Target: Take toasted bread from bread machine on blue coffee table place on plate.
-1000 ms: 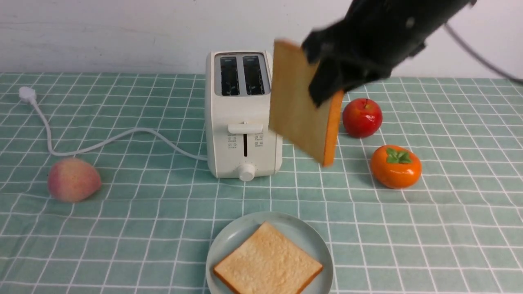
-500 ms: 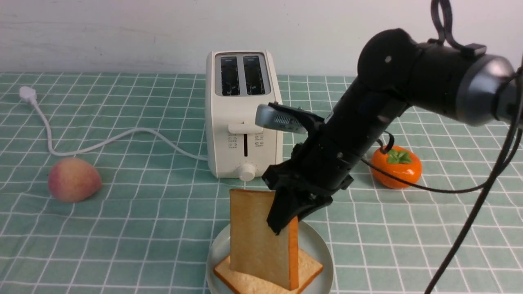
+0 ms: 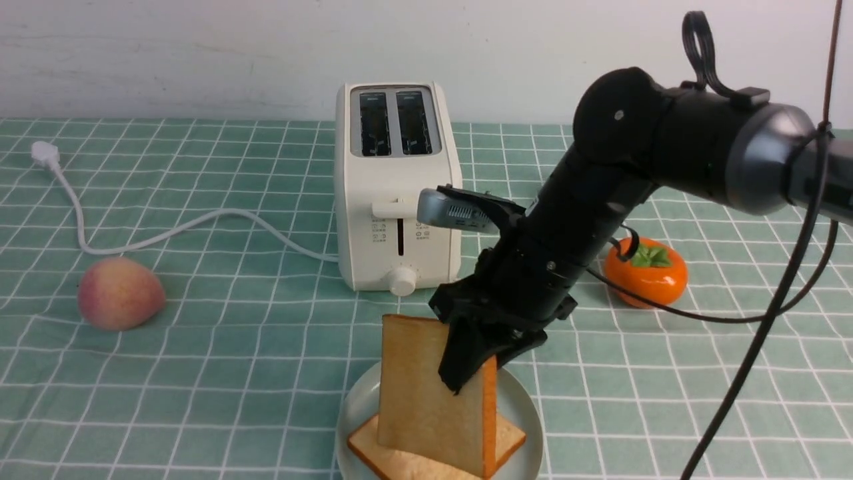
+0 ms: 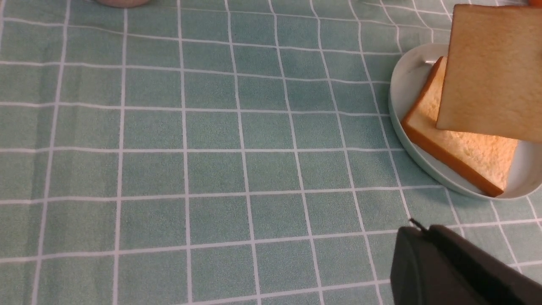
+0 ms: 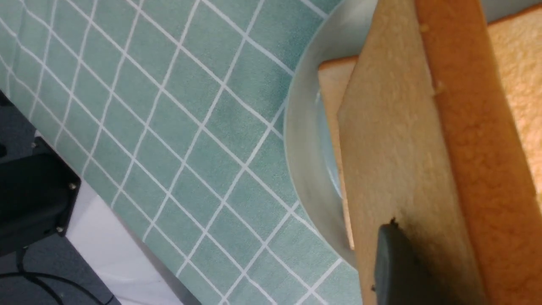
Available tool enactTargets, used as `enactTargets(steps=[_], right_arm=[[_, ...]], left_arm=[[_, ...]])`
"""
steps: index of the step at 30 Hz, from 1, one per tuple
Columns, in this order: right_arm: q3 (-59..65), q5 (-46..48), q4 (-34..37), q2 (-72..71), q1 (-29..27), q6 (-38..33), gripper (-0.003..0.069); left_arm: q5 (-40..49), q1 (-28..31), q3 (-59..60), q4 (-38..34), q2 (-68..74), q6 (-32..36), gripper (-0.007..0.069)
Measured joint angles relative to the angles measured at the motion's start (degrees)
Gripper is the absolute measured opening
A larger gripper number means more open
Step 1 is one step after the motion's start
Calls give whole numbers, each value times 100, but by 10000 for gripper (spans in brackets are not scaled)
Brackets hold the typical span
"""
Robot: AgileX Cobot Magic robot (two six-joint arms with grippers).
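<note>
The right arm is stretched in from the right and bent steeply downward at the wrist. Its right hand is pointed down, with one finger laid across the face of the upright toast slice. Whether a grip is kept cannot be judged. The left hand is held higher, its jaws pressed together.

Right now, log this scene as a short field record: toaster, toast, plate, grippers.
toaster: both slots empty
flat toast slice: lying on plate
upright toast slice: on edge atop flat toast slice
right gripper: opening at upright toast slice
left gripper: shut, holding nothing
also on tablecloth: peach, persimmon
</note>
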Motion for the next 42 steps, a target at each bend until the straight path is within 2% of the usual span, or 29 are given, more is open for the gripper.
enactTargets(steps=[4,7,8,10,13,16,20,24,25,26,28,33,42], right_arm=[[0,0,-565,0,0,317,437],[-6,0,-976,-28,0,519,511],[-46,5,-1389,-93,0,734,576],[-112,5,-1658,-194,0,874,608],[-198,5,-1895,-439,0,1016,610],[-238,16,-1958,-1008,0,1382,545],[-238,52,-1962,-1745,0,1627,400],[-238,116,-2125,-2837,0,1697,106],[-238,141,-2207,-3052,0,1710,46],[-238,158,-2277,-3264,0,1709,21],[-192,176,-2609,-3810,0,1709,-15],[497,-35,-3260,-5067,0,1768,-17],[4110,-2741,-4204,-8183,0,2629,-8]], left_arm=[[0,0,0,0,0,0,-3],[0,0,0,0,0,0,-1],[0,0,0,-1,0,0,0],[0,0,0,-1,0,0,0],[0,0,0,-1,0,0,0],[0,0,0,-7,0,0,0],[0,0,0,-7,0,0,0],[0,0,0,-19,0,0,0],[0,0,0,-19,0,0,0],[0,0,0,-24,0,0,0],[0,0,0,-46,0,0,0],[-63,0,0,-117,0,0,1],[-631,0,0,-282,0,-42,1]])
